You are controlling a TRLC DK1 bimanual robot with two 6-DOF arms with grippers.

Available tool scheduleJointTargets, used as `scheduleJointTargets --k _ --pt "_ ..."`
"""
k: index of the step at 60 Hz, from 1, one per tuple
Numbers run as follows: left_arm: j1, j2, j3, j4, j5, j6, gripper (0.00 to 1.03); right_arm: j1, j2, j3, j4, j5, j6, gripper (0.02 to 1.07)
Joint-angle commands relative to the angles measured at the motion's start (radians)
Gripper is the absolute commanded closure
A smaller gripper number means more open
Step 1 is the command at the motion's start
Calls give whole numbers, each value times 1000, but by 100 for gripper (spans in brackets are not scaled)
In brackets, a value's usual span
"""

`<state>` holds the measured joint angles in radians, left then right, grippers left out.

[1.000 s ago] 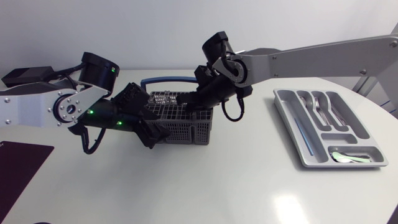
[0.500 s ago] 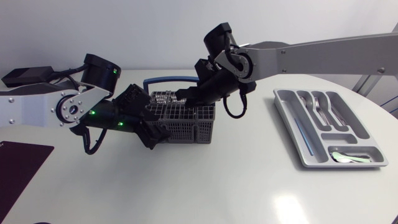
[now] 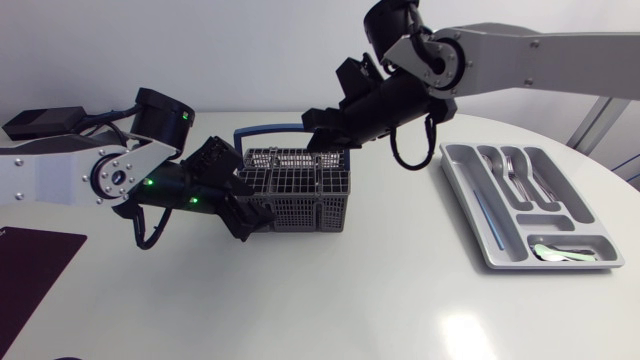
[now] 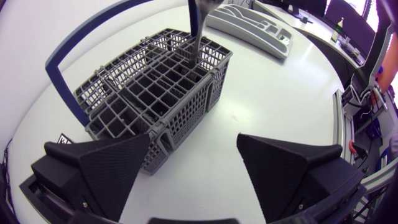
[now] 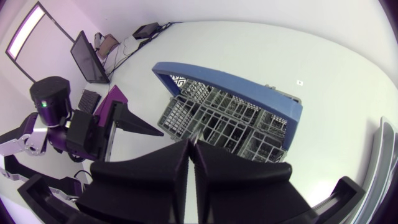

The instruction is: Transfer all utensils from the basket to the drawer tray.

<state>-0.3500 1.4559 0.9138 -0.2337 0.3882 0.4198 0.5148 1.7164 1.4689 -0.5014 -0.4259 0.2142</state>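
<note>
One utensil (image 4: 198, 28) raised from basket (image 3: 300, 192), pinched between right fingers (image 5: 149, 177).

Basket (image 3: 300, 205) stands left of the drawer tray (image 3: 458, 160).

An open stretch of table (image 3: 400, 260) lies between the basket (image 3: 300, 200) and the tray (image 3: 460, 170); a pincer can pass low there. The table in front of the basket is also open. The basket's left side is blocked: my left pincer (image 4: 194, 138) stands there spread wide, just beside the corner. The blue handle (image 3: 270, 128) arches over the basket's far side. Above the basket my right pincer (image 5: 191, 146) grips 1 utensil (image 4: 198, 28), whose lower end is at the grid. My right arm (image 3: 530, 60) spans high over the table's far right part.
</note>
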Motion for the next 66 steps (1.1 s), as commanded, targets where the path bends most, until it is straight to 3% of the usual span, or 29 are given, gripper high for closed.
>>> scheduleJointTargets --k 1,18,32,43,53,66 --pt "-7 9 -27 2 11 11 5 -6 -52 -15 -26 -14 -6 101" --pt "-14 -12 -41 -12 11 11 5 4 -152 -56 -35 -57 -70 101" --pt "-6 -88 -56 -52 11 13 5 -33 -267 -117 -149 -56 -211 101" --pt "5 -152 -66 -87 11 11 5 -171 -363 -209 -266 -30 -314 101" --pt "9 -192 -81 -108 11 10 5 -343 -437 -312 -359 73 -426 101" --pt "37 -252 -116 -122 9 10 5 -596 -528 -476 -362 199 -590 101"
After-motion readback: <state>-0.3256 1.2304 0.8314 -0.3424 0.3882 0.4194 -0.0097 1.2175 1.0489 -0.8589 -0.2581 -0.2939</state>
